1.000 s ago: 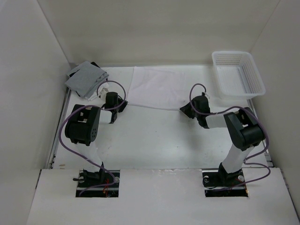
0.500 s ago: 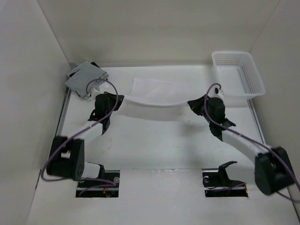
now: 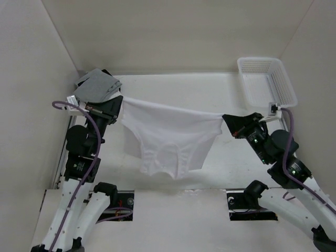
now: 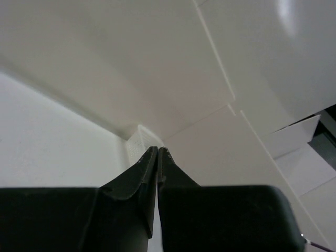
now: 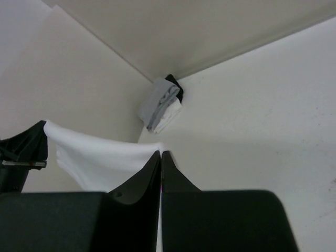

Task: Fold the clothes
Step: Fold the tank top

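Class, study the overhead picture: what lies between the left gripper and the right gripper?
The white garment, stretched from the left gripper to the right gripper, each pinching a top corner. The top view shows it.

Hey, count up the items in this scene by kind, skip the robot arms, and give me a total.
white garment, stretched in the air: 1
stack of folded grey-and-white garments: 1
white mesh basket: 1
Total: 3

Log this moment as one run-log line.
left gripper: shut on thin soft white garment | right gripper: shut on garment | garment: stretched between both, body hanging down
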Robot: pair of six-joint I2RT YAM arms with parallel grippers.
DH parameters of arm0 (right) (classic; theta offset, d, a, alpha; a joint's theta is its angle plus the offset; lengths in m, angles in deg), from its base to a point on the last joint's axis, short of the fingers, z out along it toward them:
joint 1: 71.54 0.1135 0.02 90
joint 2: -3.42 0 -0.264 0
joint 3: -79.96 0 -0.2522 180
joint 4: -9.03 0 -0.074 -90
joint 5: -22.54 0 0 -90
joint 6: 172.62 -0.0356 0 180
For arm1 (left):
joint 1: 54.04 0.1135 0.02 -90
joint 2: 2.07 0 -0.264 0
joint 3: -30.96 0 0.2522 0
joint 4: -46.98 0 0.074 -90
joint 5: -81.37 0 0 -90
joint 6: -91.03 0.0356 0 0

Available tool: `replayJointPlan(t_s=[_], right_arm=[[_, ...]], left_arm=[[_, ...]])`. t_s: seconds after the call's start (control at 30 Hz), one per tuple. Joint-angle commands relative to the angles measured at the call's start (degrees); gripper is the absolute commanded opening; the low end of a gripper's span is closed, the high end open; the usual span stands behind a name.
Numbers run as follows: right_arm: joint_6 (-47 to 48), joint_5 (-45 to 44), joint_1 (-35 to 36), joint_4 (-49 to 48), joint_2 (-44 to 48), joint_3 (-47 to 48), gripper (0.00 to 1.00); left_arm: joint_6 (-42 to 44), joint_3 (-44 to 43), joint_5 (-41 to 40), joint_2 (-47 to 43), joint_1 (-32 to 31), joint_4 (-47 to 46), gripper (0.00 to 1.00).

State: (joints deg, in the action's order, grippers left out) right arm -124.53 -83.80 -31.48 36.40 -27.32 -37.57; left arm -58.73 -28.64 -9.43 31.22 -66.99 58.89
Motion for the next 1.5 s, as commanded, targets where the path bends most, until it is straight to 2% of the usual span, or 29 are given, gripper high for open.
replayJointPlan(t_s=[0.0,0.13,0.23,0.3,0.4,0.53,0.6,0.7,0.97,1.2,1.47], right_arm=[[1.57,-0.64,-0.45,2.76,-5.89,-1.76,0.03],[1.13,7.44,-7.82,-7.87,-16.95,-5.55,0.03],[-0.10,14.74,-14.86,-17.79,-31.08,-4.95,0.03],[-0.71,17.56,-18.11,-22.64,-42.24,-1.10,0.03],[-0.89,20.72,-21.28,-24.77,-57.10,9.00,0.03],[-1.07,23.01,-23.57,-23.28,-67.25,18.60,0.02],[-1.24,22.76,-23.84,-23.27,-67.00,18.36,0.02],[-0.63,22.14,-23.66,-23.89,-62.00,13.28,0.02],[-2.29,18.97,-21.30,-28.98,-42.49,-10.10,0.02],[-2.39,15.64,-14.88,-26.01,-29.74,-20.84,0.03],[-5.10,10.98,-9.43,-22.40,-23.84,-29.89,0.03]], left_arm=[[1.41,2.59,0.10,6.41,0.07,6.07,0.00],[1.15,5.32,-0.34,17.64,1.66,-0.77,0.00],[1.14,3.93,-1.39,29.76,2.45,-7.44,0.00],[0.53,0.16,-1.05,39.52,2.54,-11.41,0.00],[0.53,-9.67,-0.18,53.76,2.89,-13.09,0.00],[0.01,-18.13,2.11,63.98,4.03,-12.92,0.00],[-0.70,-17.44,2.82,64.44,4.47,-13.71,0.00],[-2.01,-11.05,3.87,60.32,5.17,-17.30,0.00],[-6.41,13.21,7.38,42.31,10.44,-26.71,0.00],[-6.68,23.33,14.50,32.02,14.31,-26.54,0.00],[-5.19,32.03,17.85,21.83,15.19,-22.33,0.00]])
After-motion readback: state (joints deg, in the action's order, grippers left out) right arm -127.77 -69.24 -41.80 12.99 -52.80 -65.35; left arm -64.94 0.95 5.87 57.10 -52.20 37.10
